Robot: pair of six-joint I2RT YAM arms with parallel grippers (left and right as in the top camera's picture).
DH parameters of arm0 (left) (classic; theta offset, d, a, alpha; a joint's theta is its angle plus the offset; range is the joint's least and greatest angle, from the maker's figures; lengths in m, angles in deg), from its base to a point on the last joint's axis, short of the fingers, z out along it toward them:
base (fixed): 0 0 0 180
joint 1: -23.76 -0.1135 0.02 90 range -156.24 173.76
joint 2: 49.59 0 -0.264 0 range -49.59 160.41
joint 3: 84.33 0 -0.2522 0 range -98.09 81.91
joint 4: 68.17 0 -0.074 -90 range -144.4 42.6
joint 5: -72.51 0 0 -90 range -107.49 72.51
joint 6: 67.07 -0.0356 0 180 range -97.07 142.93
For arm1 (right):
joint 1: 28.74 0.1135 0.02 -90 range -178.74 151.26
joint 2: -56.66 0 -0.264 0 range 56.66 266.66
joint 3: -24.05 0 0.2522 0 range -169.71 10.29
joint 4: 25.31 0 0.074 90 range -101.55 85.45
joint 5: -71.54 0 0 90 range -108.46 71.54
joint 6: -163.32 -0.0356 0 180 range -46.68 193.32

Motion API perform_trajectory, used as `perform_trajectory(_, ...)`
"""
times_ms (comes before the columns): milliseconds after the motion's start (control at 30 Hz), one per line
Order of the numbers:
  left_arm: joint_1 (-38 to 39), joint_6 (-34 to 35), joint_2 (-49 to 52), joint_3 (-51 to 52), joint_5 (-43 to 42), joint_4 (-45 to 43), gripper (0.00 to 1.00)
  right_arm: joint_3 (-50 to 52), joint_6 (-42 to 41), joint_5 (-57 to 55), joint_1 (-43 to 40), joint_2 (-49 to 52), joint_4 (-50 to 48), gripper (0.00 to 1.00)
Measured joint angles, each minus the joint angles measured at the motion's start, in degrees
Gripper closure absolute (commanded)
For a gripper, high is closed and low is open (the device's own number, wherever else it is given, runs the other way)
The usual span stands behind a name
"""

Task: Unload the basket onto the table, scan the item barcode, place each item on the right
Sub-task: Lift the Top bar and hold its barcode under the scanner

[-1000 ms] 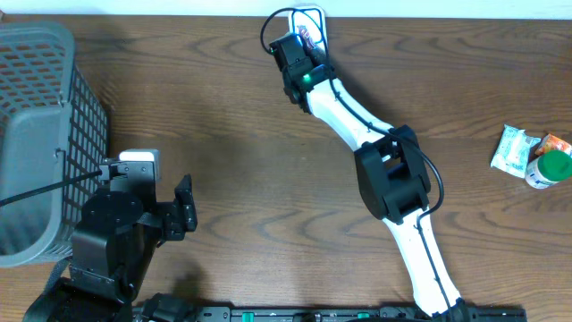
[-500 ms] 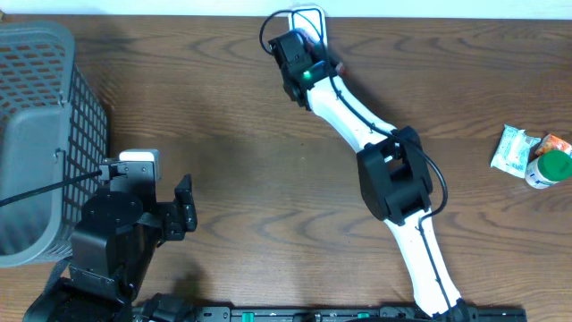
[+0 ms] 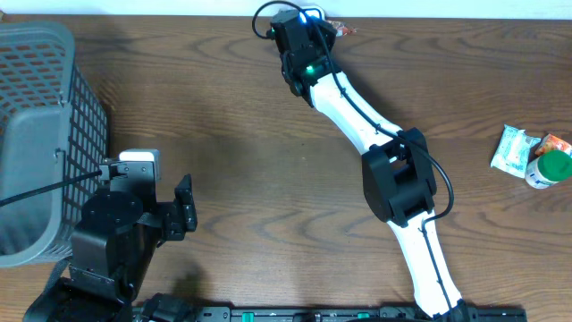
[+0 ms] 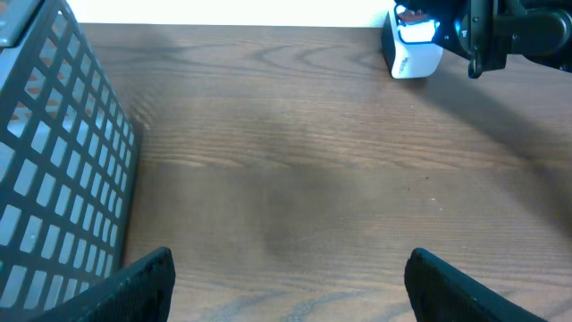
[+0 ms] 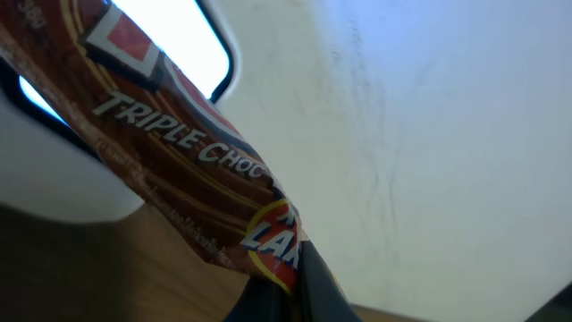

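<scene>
My right gripper (image 3: 315, 27) is shut on a brown and red chocolate-bar wrapper (image 5: 183, 170), pinched at its lower end between the dark fingertips (image 5: 308, 286). The wrapper lies slanted across the white scanner (image 5: 67, 183), close to its bright window (image 5: 174, 40). In the left wrist view the scanner (image 4: 413, 52) stands at the table's far edge with the right arm (image 4: 514, 31) just beside it. From overhead a red tip of the wrapper (image 3: 342, 29) pokes out past the gripper and the scanner is mostly hidden. My left gripper (image 4: 286, 282) hovers open and empty over bare wood.
A grey mesh basket (image 3: 40, 134) stands at the left, close to my left arm (image 3: 116, 228). At the right edge lie a white packet (image 3: 511, 148), a green-lidded container (image 3: 549, 168) and an orange pack (image 3: 558, 141).
The right gripper has moved toward the table's far edge with the wrapper, now covering the scanner from overhead. The left arm has not moved.
</scene>
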State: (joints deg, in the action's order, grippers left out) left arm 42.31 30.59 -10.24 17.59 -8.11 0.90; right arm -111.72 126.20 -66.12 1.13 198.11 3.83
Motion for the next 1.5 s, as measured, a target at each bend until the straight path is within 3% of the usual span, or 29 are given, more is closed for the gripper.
perform_trajectory(233, 0.00, 0.00, 0.00, 0.00, 0.00, 0.00, 0.17, 7.26, 7.78, 0.70, -0.11, 0.00, -8.50, 0.99)
perform_trajectory(500, 0.00, 0.00, 0.00, 0.00, 0.00, -0.02, 0.17, 13.77, 15.04, -1.86, -0.24, 0.07, -41.46, 0.99)
perform_trajectory(600, 0.00, 0.00, 0.00, 0.00, 0.00, 0.00, 0.17, 13.62, 18.58, -1.77, -0.76, 0.02, -48.54, 0.98)
perform_trajectory(1133, 0.00, 0.00, 0.00, 0.00, 0.00, 0.00, 0.17, 17.25, 24.90, 3.34, -4.11, 2.62, -29.31, 0.99)
perform_trajectory(1500, 0.00, 0.00, 0.00, 0.00, 0.00, 0.00, 0.17, 22.10, 28.96, 2.91, -3.26, 3.26, -33.35, 0.99)
